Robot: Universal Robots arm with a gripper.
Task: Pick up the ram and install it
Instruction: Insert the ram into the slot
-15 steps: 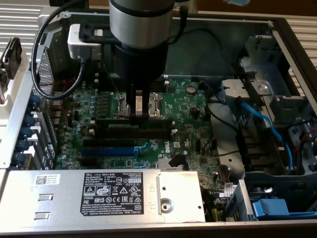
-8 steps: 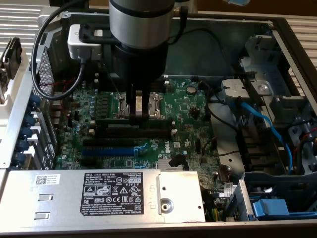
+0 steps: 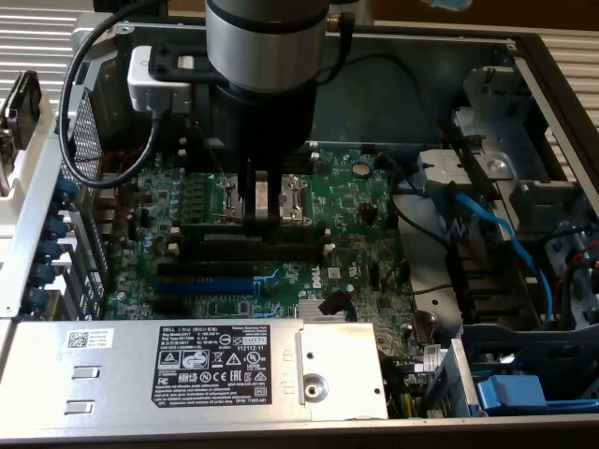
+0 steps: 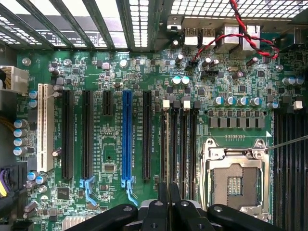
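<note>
The ram (image 3: pixel 215 224) is a long, thin, dark green stick standing on edge along the black slots (image 3: pixel 281 251) in the middle of the motherboard. My gripper (image 3: pixel 262 217) comes straight down on its middle, fingers shut on it. In the wrist view the fingertips (image 4: pixel 163 195) stand close together, with the gripper (image 4: pixel 169 192) over the row of black slots (image 4: pixel 185 144). The ram (image 4: pixel 168 144) shows there as a thin dark edge running away from the fingers. Whether it sits fully in a slot I cannot tell.
A blue expansion slot (image 3: pixel 201 283) lies beside the black slots, and the open CPU socket (image 4: pixel 236 178) on their other side. The grey power supply (image 3: pixel 225 365) fills the case's near edge. Blue cables (image 3: pixel 505 234) and drive bays stand at the exterior view's right.
</note>
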